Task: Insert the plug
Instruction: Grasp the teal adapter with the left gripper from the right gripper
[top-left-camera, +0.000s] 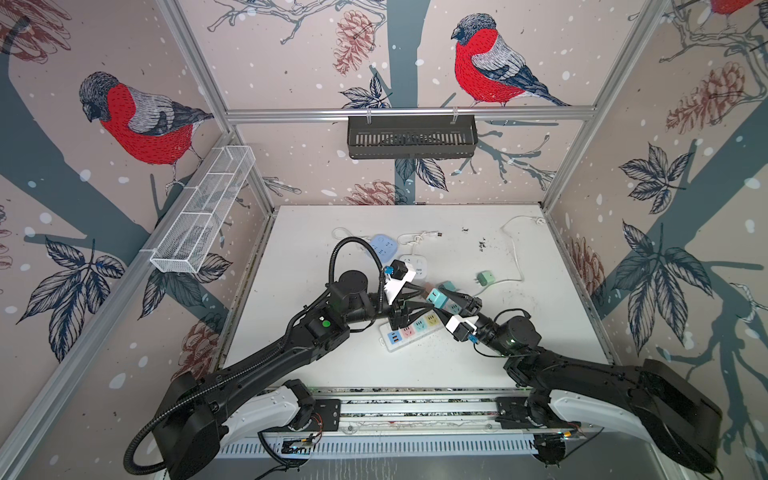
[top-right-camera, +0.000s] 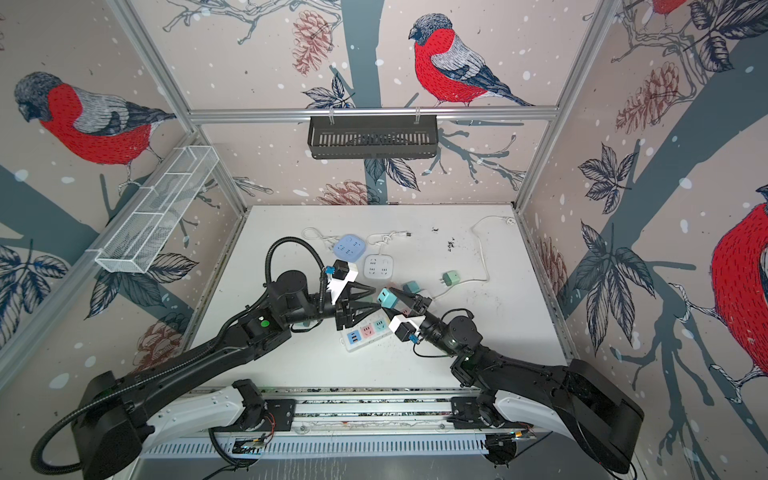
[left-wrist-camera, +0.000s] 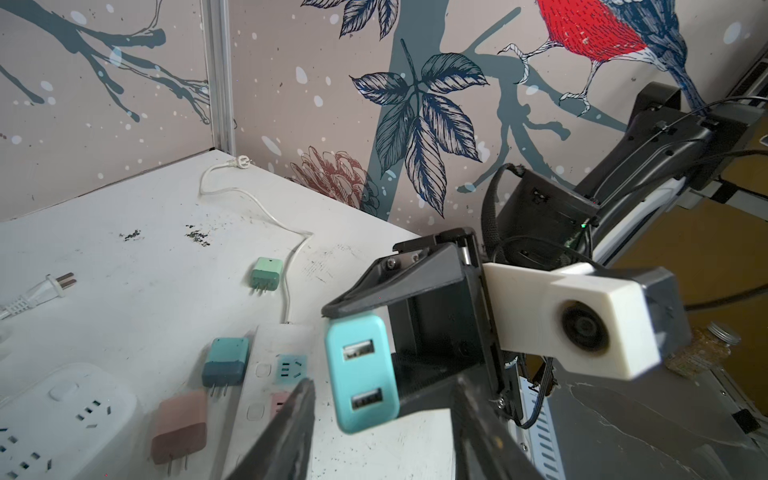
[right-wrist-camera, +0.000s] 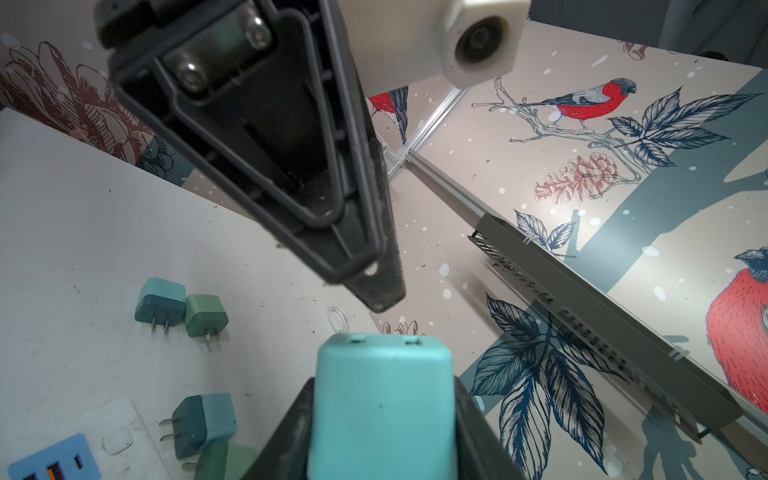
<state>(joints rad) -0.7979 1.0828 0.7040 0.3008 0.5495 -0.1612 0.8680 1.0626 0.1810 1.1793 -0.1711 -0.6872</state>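
Two arms meet over the table, just right of centre in both top views.

Right gripper: clamped on the plug, a light teal block. In the right wrist view its fingers press flat against both sides of the block. The plug sits clear of the table, at mid-frame in both top views, over the right-hand end of the strip. Its face with two USB ports points toward the left gripper. We cannot see its prongs.

Left gripper: jaws parted, nothing between them. In the left wrist view the fingers stand well apart at the bottom edge, and the plug shows beyond the gap, touching neither. In the right wrist view a fingertip hangs near the plug's port end, apart from it.

Strip: white, flat on the table below centre, slanting up to the right. It shows a blue USB pad, then pink, green and yellow sockets. The grippers cover its right end.

Loose on the table we note:
- a green plug right of centre, beside a white cord
- a dark teal plug touching the strip's edge
- a pink plug at lower left in the left wrist view
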